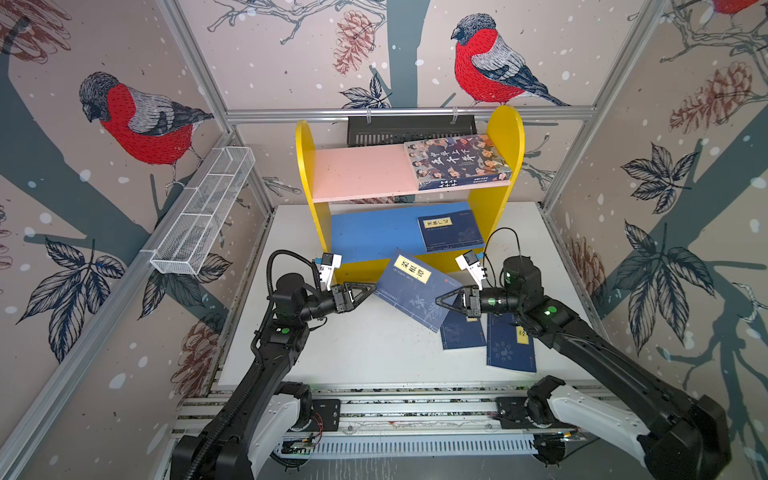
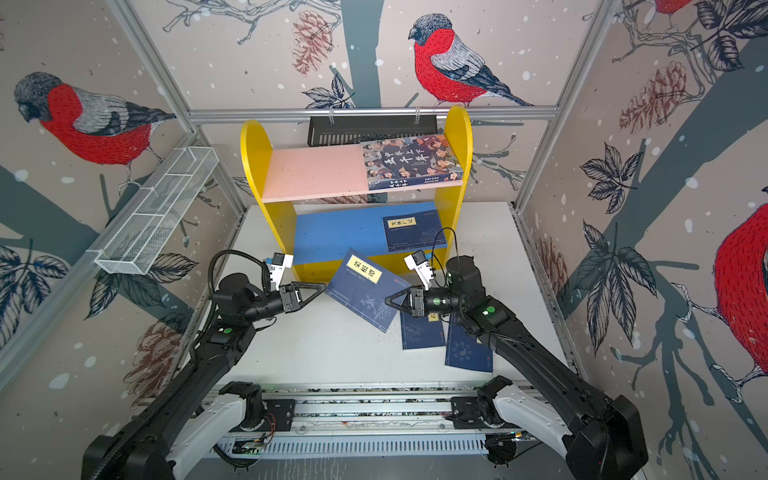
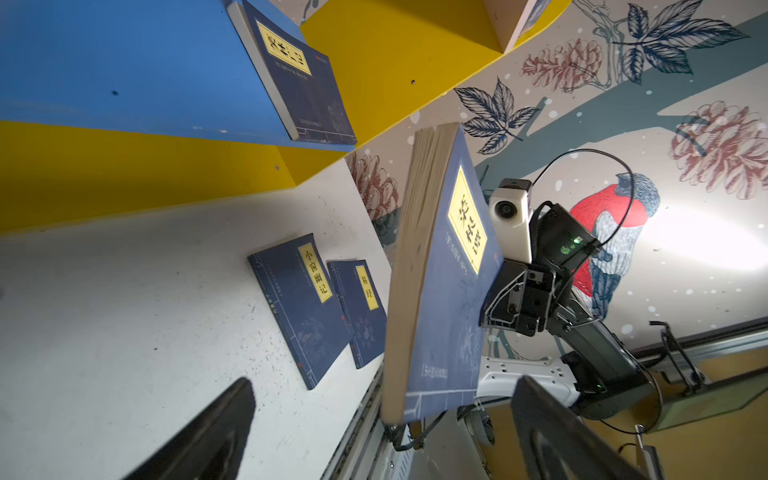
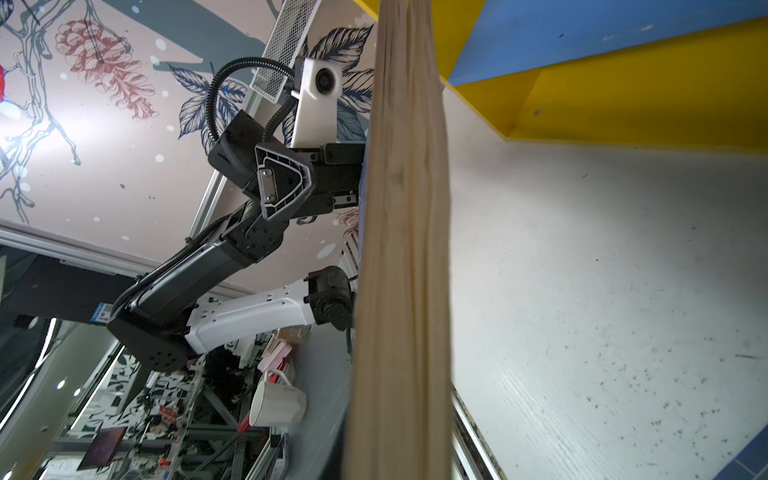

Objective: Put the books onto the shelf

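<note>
Right gripper [image 1: 440,300] clamped on one edge of held navy book [image 1: 415,286], which is tilted in the air above the desk [image 1: 353,349], just in front of the shelf [image 1: 307,174]. Left gripper [image 1: 371,287] fingers [image 3: 208,432] wide apart beside the opposite edge, gripping nothing. Two desk books [image 1: 461,336] lie flat near the desk's right edge. Shelved navy book [image 1: 451,230] at right end of blue board, colourful book [image 1: 457,162] at right end of pink board.

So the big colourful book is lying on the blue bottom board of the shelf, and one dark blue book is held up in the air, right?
Not quite. The colourful book lies on the pink upper board, not the blue one, as both top views show. The rest is right: one dark blue book is held up in the air.
</note>
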Motion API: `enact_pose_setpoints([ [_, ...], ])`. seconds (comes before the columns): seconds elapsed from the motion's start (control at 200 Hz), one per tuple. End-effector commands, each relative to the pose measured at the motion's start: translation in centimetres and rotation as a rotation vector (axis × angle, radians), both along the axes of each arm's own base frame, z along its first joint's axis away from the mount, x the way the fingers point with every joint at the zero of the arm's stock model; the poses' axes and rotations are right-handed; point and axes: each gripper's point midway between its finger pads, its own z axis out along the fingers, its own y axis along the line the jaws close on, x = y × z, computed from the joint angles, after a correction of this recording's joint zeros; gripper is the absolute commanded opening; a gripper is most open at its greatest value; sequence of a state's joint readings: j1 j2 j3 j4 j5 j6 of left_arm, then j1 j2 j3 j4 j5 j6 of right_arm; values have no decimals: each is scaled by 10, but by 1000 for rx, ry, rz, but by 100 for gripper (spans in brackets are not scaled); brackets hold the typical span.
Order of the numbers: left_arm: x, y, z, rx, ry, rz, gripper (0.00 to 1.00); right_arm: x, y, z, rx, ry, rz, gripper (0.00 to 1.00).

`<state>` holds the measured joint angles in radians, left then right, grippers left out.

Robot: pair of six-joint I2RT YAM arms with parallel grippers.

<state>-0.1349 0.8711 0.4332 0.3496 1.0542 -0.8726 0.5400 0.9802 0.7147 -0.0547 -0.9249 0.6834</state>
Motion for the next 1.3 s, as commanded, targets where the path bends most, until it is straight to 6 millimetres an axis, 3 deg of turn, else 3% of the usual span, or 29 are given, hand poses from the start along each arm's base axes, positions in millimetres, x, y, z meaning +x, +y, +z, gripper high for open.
enact_pose_setpoints([
  [0.0,-15,-6,17,-63,-34,-94,96,-19,2,13,39,-42,113,2],
  [0.26,-36,-22,29,-96,-42,-232,94,-26,6,13,38,-52,161,2],
  [0.38,-44,-28,31,-94,-59,-275,85,-26,11,14,37,-51,183,3],
  [0.555,-43,-29,29,-89,-54,-276,55,-25,18,15,30,-62,209,3],
  [0.665,-36,-28,26,-90,-32,-232,15,-19,22,11,14,-52,213,7],
  [0.715,-32,-27,22,-88,-22,-206,0,-15,23,9,5,-52,206,23],
  [0.791,-29,-27,19,-86,-27,-191,0,-7,23,5,-15,-47,184,28],
  [0.876,-24,-27,24,-87,-47,-176,0,20,16,1,-75,-47,66,48],
  [0.961,-18,-26,37,-89,-80,-156,0,53,-8,-12,-142,-10,-109,56],
  [1.056,-5,-25,48,-88,-94,-114,0,77,-38,-19,-100,57,-284,60],
  [1.161,18,-19,49,-73,-55,-19,0,84,-55,-13,-27,81,-413,64],
  [1.296,48,-5,41,-64,7,128,0,78,-60,-1,67,101,-490,65],
])
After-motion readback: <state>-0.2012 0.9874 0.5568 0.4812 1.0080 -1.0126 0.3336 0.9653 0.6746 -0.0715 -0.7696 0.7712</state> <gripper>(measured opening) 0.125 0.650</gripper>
